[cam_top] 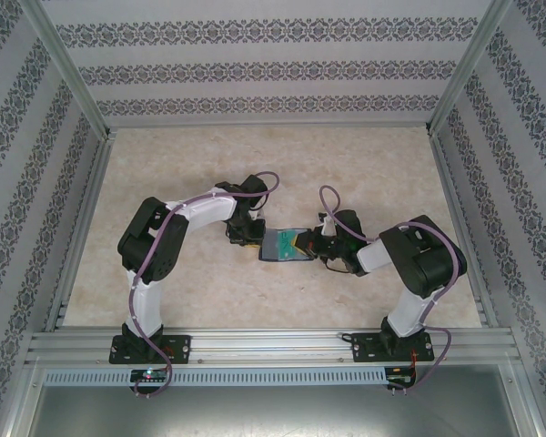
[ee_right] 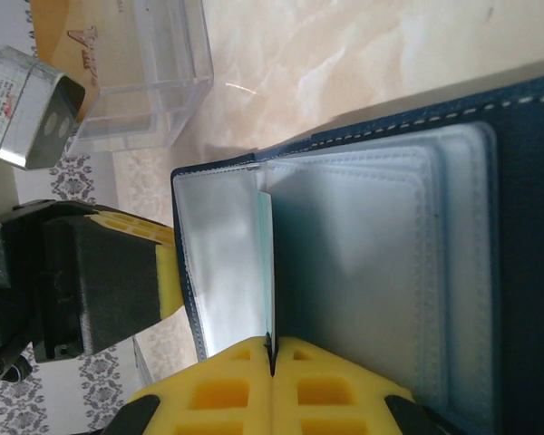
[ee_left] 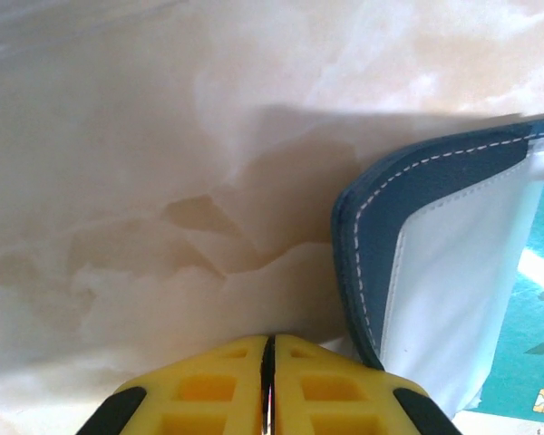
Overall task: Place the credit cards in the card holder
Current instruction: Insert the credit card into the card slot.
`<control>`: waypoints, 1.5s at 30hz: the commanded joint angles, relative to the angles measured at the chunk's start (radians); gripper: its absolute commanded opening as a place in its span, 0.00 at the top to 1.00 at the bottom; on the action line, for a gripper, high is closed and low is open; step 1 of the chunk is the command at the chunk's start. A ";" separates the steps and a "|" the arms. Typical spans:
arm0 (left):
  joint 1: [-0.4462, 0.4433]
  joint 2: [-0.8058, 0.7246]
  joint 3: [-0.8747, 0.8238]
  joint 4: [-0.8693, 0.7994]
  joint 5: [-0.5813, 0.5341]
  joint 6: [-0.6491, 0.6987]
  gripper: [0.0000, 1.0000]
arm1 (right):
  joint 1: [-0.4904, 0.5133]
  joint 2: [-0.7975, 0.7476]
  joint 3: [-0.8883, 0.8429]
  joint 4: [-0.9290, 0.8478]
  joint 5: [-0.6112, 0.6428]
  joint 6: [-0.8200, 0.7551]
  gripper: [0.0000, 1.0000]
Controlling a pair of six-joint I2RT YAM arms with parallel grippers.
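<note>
Pale marbled table [cam_top: 164, 182]. Wallet [ee_right: 372, 272] lies open mid-table between both arms: navy outside, white stitching, clear grey-blue sleeves inside. Left gripper [ee_left: 269, 349] sits at the wallet's left edge, yellow fingers pressed together, nothing seen between them. Right gripper [ee_right: 270, 349], on the right, pinches a teal card [ee_left: 526, 326] with a gold chip, held edge-on over the open sleeves.
</note>
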 commanded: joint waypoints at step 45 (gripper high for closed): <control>0.016 0.106 -0.087 0.014 -0.012 -0.061 0.90 | 0.094 -0.002 0.079 -0.183 0.050 -0.121 0.92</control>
